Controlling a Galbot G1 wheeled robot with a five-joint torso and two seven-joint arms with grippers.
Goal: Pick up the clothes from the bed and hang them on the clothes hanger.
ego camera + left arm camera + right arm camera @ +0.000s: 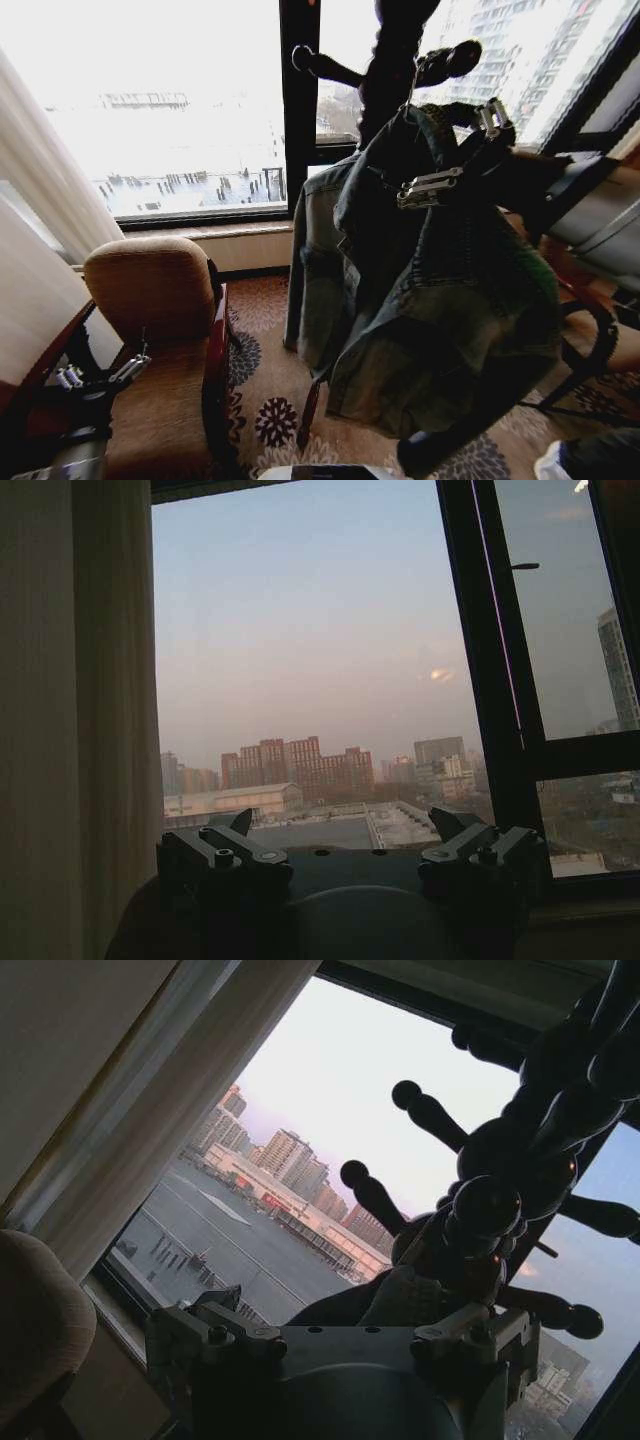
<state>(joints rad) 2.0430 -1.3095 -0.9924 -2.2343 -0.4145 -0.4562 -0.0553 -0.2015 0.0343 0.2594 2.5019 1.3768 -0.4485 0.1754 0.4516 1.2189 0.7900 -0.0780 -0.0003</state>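
- Denim jacket [430, 290] hung off the dark knobbed coat stand [385, 70] by the window, collar up, sleeves and hem drooping toward the floor without reaching it.
- Cannot tell what carries its shoulders under the cloth.
- Right tool [462, 150] up at the jacket's collar, silver fingers spread wide on either side of the bunched cloth, released rather than clamped.
- Left tool [100, 375] low on the robot's left over the armchair's seat, fingers likewise spread, grasping nothing.
- Below the jacket, patterned carpet [270, 410] with dark flower medallions.
- Left of it, a tan upholstered armchair [150, 300] with dark wood arms, standing against the low sill.
- Behind, a large window [170, 120] with a black upright frame [298, 100] and a pale curtain [40, 200] at the left edge.
- From the right wrist: right tool [345, 1325] seen from behind, the stand's rounded pegs [520, 1160] fanning out close above it, a dark fold of cloth between the fingers, curtain [200, 1060] and a corner of the armchair [30, 1310] to one side.
- From the left wrist: left tool [345, 845] pointed at the window [320, 630], city blocks under a hazy sky, curtain [70, 730] alongside.
- At the head view's right edge, dark furniture cut off and hard to make out against the glare.
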